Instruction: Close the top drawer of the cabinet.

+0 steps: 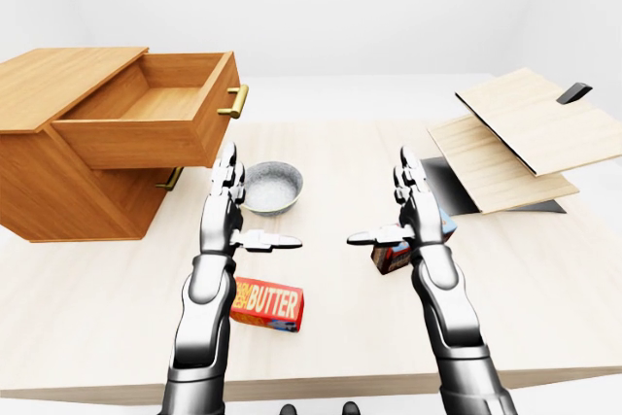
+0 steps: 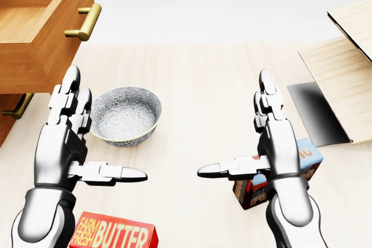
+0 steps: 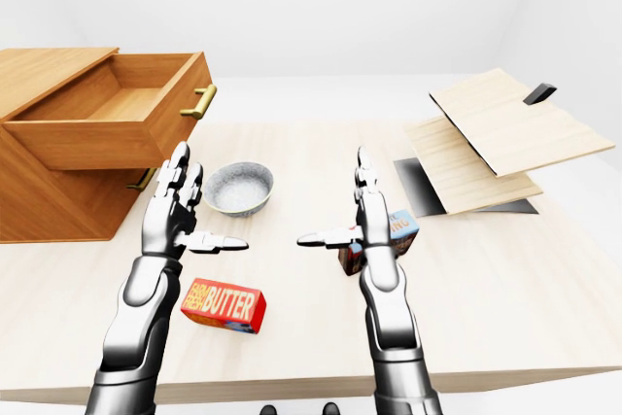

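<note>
Drawer pulled out of the cabinet, both my hands released.

Top drawer (image 1: 151, 114) juts from the cabinet (image 1: 58, 191) at the tabletop's (image 1: 330, 153) far-left corner, brass handle (image 1: 234, 102) free. My left hand (image 1: 233, 213) hovers beside the patterned bowl (image 1: 272, 187), fingers spread; my right hand (image 1: 408, 211) is spread too, above a small carton (image 2: 302, 161). A butter box (image 1: 267, 305) lies near the near edge.

One cabinet (image 1: 58, 153) (two drawers), one bowl (image 2: 125, 114), one butter box (image 1: 267, 305), one carton (image 2: 305, 158), two hands.
</note>
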{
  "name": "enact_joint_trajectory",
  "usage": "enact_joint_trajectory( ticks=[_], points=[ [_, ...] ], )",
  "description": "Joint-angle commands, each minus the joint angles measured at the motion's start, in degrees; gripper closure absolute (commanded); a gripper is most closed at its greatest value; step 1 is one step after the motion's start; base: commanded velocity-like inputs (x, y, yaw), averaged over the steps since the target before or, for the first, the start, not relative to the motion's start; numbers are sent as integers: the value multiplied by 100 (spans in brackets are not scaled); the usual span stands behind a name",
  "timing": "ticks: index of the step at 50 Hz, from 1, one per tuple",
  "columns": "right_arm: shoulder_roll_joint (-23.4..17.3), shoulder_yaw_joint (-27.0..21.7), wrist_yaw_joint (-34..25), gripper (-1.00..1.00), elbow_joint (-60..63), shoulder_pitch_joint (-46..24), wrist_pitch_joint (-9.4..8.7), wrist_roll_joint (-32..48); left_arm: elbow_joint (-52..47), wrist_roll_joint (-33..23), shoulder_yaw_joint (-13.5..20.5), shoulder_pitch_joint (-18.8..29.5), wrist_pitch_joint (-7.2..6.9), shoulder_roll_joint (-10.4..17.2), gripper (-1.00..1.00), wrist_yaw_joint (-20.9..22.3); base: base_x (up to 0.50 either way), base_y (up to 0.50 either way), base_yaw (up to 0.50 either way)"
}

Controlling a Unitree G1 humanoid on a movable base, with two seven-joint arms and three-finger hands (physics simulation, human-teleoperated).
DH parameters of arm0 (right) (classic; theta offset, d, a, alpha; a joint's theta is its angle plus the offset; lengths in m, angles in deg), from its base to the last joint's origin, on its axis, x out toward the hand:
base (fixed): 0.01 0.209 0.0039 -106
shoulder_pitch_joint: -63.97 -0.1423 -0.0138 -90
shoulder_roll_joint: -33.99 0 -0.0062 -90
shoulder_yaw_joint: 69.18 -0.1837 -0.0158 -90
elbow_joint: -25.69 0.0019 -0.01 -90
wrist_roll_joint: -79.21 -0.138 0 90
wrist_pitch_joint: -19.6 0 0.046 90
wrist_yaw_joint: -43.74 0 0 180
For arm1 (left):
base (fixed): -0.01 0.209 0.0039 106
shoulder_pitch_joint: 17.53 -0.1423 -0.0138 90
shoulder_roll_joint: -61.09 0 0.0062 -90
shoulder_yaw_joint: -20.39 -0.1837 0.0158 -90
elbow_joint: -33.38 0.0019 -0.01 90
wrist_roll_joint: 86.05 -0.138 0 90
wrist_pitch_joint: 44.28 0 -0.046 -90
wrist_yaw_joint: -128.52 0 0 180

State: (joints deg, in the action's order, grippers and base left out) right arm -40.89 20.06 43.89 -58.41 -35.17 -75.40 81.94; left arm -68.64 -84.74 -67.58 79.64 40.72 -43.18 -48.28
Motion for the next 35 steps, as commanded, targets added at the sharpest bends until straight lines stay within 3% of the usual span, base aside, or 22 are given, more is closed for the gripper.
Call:
enact_joint_trajectory(
  ticks=[1,16,24,35],
  points=[
    [15,10,62,-100,-97,-132,0,-3,-53,-5,-23,-55,0,-15,-100,0,0,0,0],
    [0,15,35,-100,-8,-53,0,-10,148,-279,-14,182,0,46,-100,-22,0,0,0],
    [9,27,6,-100,44,55,0,-6,1262,-725,291,1338,0,408,-100,-437,0,0,0],
    [9,21,0,-100,23,54,0,-11,2254,-1434,310,1905,0,604,-100,-1094,0,0,0]
  ],
)
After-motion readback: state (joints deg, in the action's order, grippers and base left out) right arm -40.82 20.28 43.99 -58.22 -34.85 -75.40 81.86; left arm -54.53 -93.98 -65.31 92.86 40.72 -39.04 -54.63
